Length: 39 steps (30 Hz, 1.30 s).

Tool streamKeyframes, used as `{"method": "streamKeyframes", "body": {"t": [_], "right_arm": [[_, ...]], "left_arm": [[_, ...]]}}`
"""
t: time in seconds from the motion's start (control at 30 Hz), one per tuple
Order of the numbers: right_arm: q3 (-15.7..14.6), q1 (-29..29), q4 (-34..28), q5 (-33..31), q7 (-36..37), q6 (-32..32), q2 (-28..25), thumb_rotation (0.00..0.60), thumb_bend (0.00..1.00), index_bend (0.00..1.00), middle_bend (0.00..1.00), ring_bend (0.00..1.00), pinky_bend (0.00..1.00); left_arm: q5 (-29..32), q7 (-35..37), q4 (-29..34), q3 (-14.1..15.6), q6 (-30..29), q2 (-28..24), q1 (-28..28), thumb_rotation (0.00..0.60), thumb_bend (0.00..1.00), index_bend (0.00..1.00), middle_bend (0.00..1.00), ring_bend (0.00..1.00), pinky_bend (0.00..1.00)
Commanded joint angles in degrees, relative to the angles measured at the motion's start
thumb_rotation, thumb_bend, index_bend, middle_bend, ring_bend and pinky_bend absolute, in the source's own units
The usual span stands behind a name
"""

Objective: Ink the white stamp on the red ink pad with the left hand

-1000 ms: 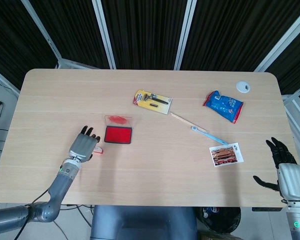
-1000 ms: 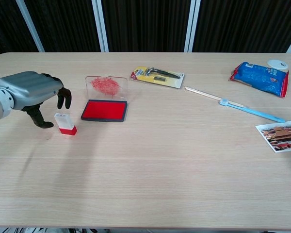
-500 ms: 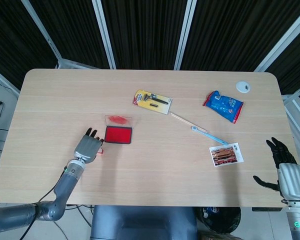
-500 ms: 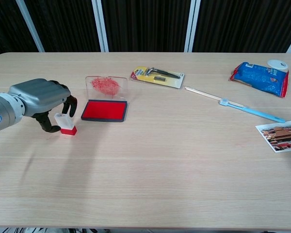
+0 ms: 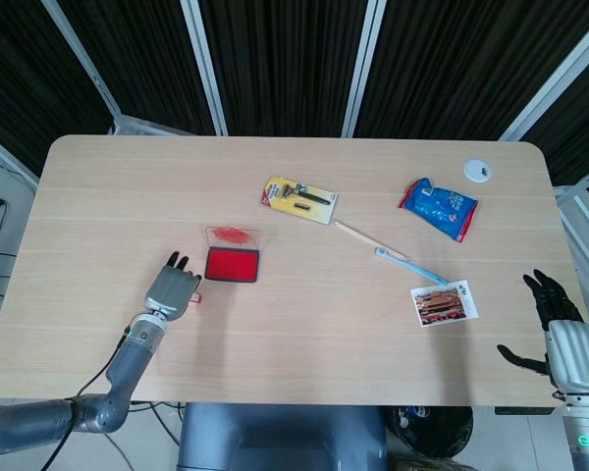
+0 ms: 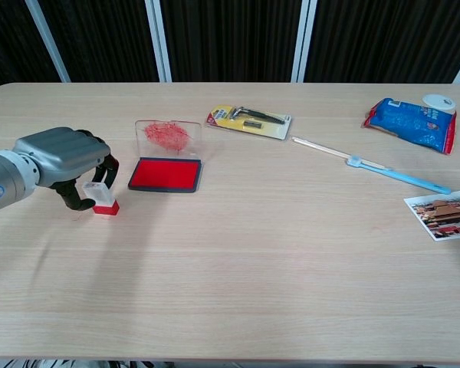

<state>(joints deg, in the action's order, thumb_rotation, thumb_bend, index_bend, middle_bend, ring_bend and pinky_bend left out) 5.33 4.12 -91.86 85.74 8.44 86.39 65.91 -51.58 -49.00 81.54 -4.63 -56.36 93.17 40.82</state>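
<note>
Nearest the robot, at the table's left: grey metal left hand (image 6: 61,157) curled around the small white stamp with a red base (image 6: 100,195), fingers and thumb on opposite sides; apparently clamped, though a firm grip cannot be confirmed. Stamp upright, base seemingly on the light wooden table (image 6: 238,261), not yet lifted. Just right of it, apart: the open red ink pad in a dark case (image 6: 165,175), clear lid raised behind. Inking judged not begun; lift, carry over, press down all left. Far off at the right edge: right hand (image 5: 560,334), spread and empty.
</note>
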Motion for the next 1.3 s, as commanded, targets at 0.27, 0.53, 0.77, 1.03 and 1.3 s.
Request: {"method": "streamKeyframes", "body": {"t": [0.27,0.53,0.77,1.03,1.3], "right_arm": [[0.1,-0.1,0.0,0.0,0.1,0.2,0.1,0.600,0.10,0.00,0.00,0.00,0.19],[0.1,-0.1,0.0,0.1,0.3,0.4,0.1,0.600,0.10,0.00,0.00,0.00,0.19],[0.1,-0.1,0.0,0.1,0.4,0.3,0.1,0.600,0.10,0.00,0.00,0.00,0.19],[0.2,-0.1,-0.1,-0.1,0.8,0.2,0.0,0.600,0.10,0.00,0.00,0.00,0.19],[0.2,0.0,-0.2,-0.3,1.5,-0.1,-0.2,0.600,0.10,0.00,0.00,0.00,0.19]], "left_arm": [[-0.3,0.7,-0.4,0.6,-0.5,0.3,0.1,0.600,0.42,0.54,0.54,0.15,0.11],[-2.4,1.8,0.0,0.7,-2.2,-0.1,0.0,0.600,0.48,0.59,0.59,0.18,0.11],[-6.5,2.3,0.6,0.2,-6.2,-0.2,0.0,0.600,0.50,0.62,0.62,0.21,0.13],[-6.8,2.1,0.5,-1.8,-6.7,0.9,1.2,0.600,0.52,0.65,0.65,0.39,0.44],[-4.2,-0.7,-2.5,-5.0,-4.4,3.4,4.8,0.600,0.52,0.66,0.67,0.43,0.47]]}}
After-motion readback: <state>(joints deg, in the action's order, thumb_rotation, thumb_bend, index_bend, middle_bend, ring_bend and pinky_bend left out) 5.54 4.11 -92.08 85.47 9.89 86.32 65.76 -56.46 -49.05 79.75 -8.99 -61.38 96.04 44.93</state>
